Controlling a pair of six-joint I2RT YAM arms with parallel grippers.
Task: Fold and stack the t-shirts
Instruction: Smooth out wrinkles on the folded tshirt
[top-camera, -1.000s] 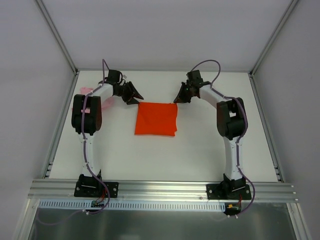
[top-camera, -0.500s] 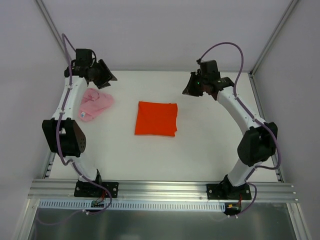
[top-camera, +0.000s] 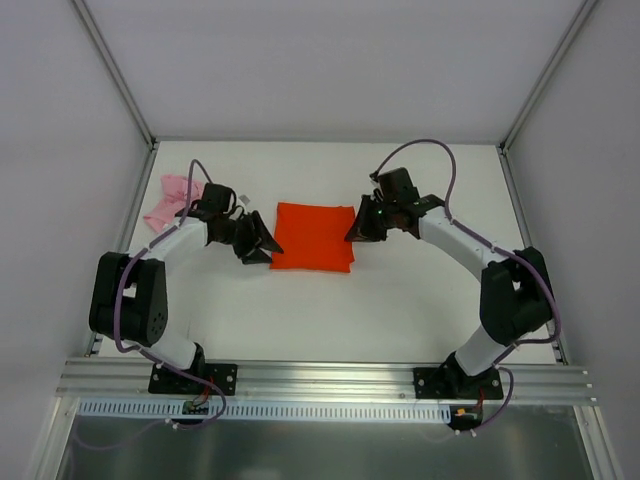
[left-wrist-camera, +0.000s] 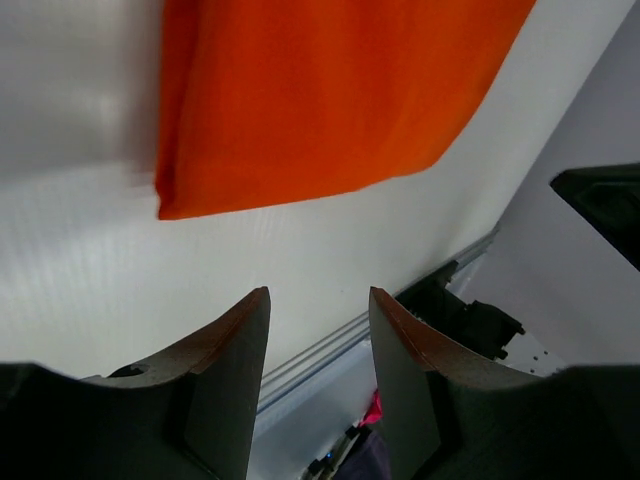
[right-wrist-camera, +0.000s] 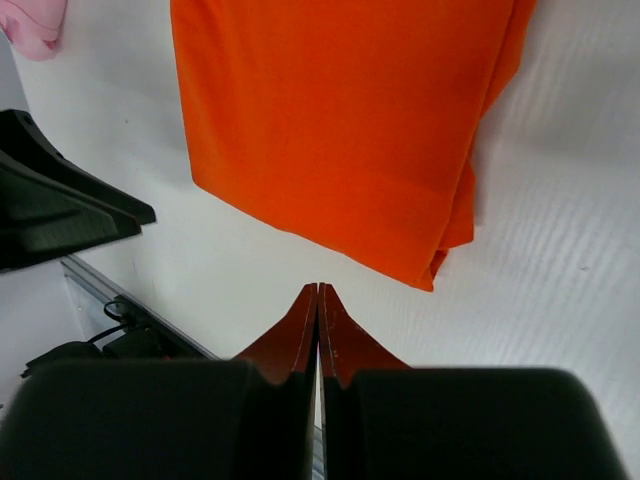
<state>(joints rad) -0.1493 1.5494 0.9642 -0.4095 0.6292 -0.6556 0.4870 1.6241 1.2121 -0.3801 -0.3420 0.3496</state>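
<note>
Hovering beside orange tee (top-camera: 312, 237), left tool (left-wrist-camera: 318, 300) ajar, right tool (right-wrist-camera: 318, 290) closed, both empty; pink tee (top-camera: 168, 197) half-hidden

no readable text, labels or signs

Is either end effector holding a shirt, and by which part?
Nothing is held. The left end effector is open, the right end effector shut on nothing; the orange t-shirt lies free between them.

The orange-red t-shirt (top-camera: 312, 237) lies folded into a flat rectangle at the table's middle. The pink t-shirt (top-camera: 170, 197) sits crumpled, well apart, near the far-left corner.
</note>
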